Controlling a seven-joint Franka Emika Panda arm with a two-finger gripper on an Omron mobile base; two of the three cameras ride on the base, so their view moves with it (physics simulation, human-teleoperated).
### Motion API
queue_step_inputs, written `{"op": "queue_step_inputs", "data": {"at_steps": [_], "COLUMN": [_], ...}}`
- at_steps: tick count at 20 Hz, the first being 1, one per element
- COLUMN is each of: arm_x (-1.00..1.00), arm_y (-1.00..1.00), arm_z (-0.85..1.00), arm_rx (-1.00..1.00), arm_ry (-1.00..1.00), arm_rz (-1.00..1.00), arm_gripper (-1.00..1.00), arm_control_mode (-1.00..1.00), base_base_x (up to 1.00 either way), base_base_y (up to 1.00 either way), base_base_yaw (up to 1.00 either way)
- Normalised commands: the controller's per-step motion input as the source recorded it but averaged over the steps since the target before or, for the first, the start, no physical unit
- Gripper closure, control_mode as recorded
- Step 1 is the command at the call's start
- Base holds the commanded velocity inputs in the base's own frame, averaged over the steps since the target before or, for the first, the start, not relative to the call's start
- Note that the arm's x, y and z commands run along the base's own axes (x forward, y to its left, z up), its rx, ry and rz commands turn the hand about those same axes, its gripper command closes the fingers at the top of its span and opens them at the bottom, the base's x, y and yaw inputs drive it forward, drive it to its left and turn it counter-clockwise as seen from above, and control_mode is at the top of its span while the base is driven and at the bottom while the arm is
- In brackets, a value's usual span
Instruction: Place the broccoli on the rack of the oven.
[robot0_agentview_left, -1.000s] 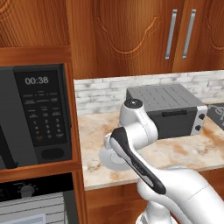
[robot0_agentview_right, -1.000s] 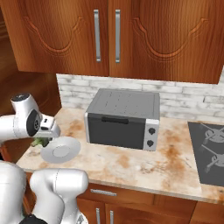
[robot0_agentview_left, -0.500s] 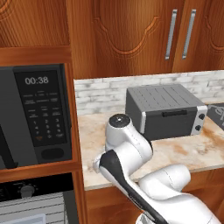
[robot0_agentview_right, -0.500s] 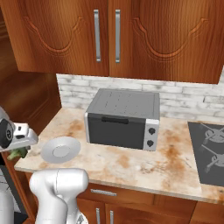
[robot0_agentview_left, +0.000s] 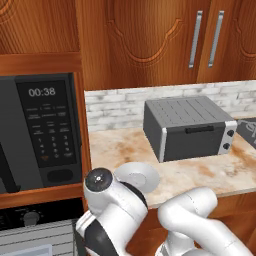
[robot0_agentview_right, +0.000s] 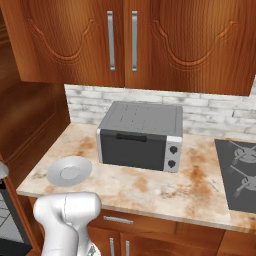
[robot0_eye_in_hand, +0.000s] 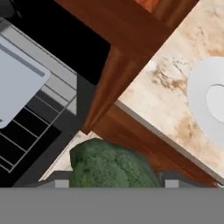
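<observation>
The broccoli (robot0_eye_in_hand: 109, 165), a dark-green floret, sits at the bottom of the hand view with my gripper (robot0_eye_in_hand: 114, 183) shut on it; grey fingertips (robot0_eye_in_hand: 60, 183) flank it. Beyond it lies the oven (robot0_eye_in_hand: 26, 83), with its wire rack pulled out and a bluish tray lying on it. In the left base view the oven's knob (robot0_agentview_left: 31, 218) and pulled-out wire rack sit under the microwave, and my arm (robot0_agentview_left: 107, 210) bends down in front of the counter's left end. The hand itself is hidden low behind the arm.
The round grey-white plate (robot0_agentview_left: 139, 175) lies on the marble counter (robot0_agentview_right: 150, 187) near its left end. A grey toaster oven (robot0_agentview_right: 140, 135) stands mid-counter, and a stove top (robot0_agentview_right: 242, 175) lies at the right. The black microwave (robot0_agentview_left: 35, 130) is set above the oven. A wooden cabinet post (robot0_eye_in_hand: 109, 94) separates oven and counter.
The arm has swung left and down from over the plate, past the counter's end, carrying the broccoli toward the oven. The gripper has dropped out of the right base view.
</observation>
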Motion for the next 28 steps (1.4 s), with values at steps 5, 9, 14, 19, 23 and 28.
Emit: {"op": "queue_step_inputs", "data": {"at_steps": [5,9,14,19,23,28], "arm_x": [-0.01,0.07,0.0,0.0,0.0,0.0], "arm_y": [1.0,1.0,1.0,0.98,1.0,0.92], "arm_z": [-0.86,-0.94,-0.75,-0.34,-0.15,-0.63], "arm_rx": [0.03,0.1,0.04,0.0,0.0,0.11], "arm_ry": [-0.06,0.0,0.0,0.0,0.0,0.02], "arm_rz": [0.04,0.0,0.0,-0.1,-0.18,-0.11], "arm_gripper": [1.0,1.0,1.0,1.0,1.0,1.0], "arm_control_mode": [-1.0,-1.0,-1.0,-1.0,-1.0,-1.0], "base_base_x": [0.0,0.0,0.0,0.0,0.0,0.0], "base_base_y": [0.0,0.0,0.0,0.0,0.0,0.0], "base_base_yaw": [0.0,0.0,0.0,0.0,0.0,0.0]}}
